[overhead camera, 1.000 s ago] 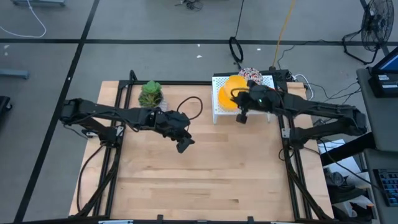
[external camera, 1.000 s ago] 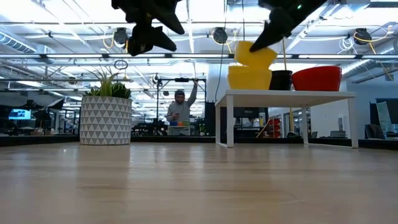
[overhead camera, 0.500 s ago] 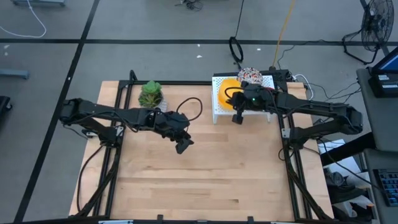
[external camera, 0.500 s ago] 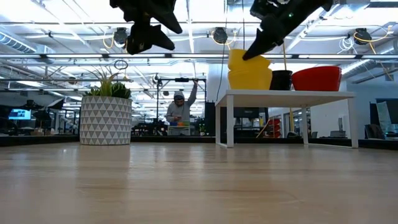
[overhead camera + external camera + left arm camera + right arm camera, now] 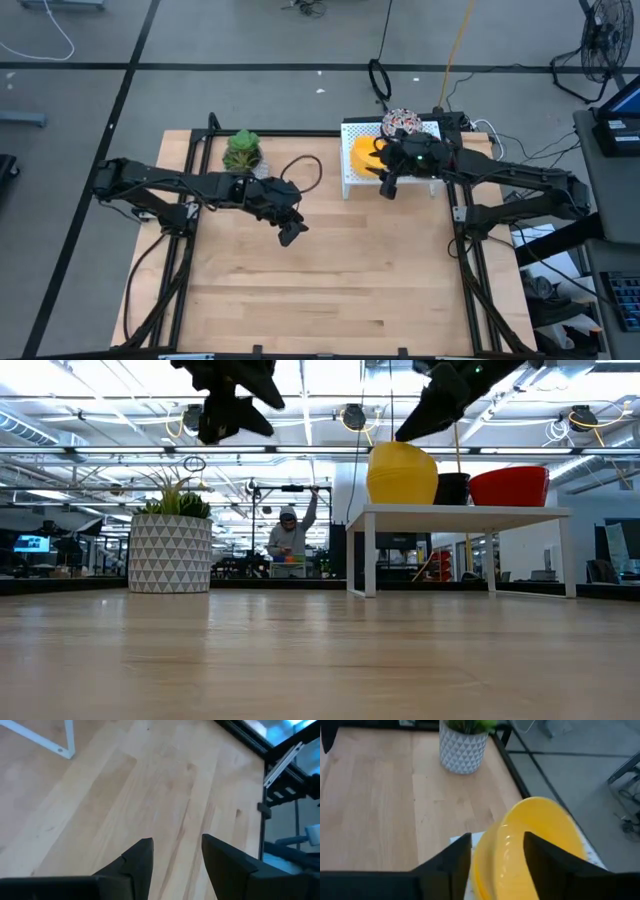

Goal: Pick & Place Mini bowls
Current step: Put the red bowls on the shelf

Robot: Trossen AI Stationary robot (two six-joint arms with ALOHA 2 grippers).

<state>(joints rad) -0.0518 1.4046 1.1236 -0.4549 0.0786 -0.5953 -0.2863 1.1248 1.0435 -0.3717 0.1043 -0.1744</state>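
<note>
Yellow mini bowls (image 5: 402,472) sit nested, one in another, on a small white stand (image 5: 460,512) at the table's far right. In the right wrist view the upper yellow bowl (image 5: 540,832) lies tilted in the lower one. A red bowl (image 5: 510,485) stands beside them, and a speckled bowl (image 5: 402,122) sits at the stand's far side. My right gripper (image 5: 497,852) is open just above the yellow bowls' near rim, one finger on either side of it. My left gripper (image 5: 290,235) hangs open over the table's middle with nothing between its fingers (image 5: 140,860).
A white patterned pot with a green plant (image 5: 242,150) stands at the far left of the table. A dark cup-like thing (image 5: 452,488) sits between the yellow and red bowls. Bare wood (image 5: 330,290) lies across the middle and near part.
My right gripper has opened and let go of the upper yellow bowl. That bowl hung tilted a little above the stack a second ago and has since sunk into the lower yellow bowl.
</note>
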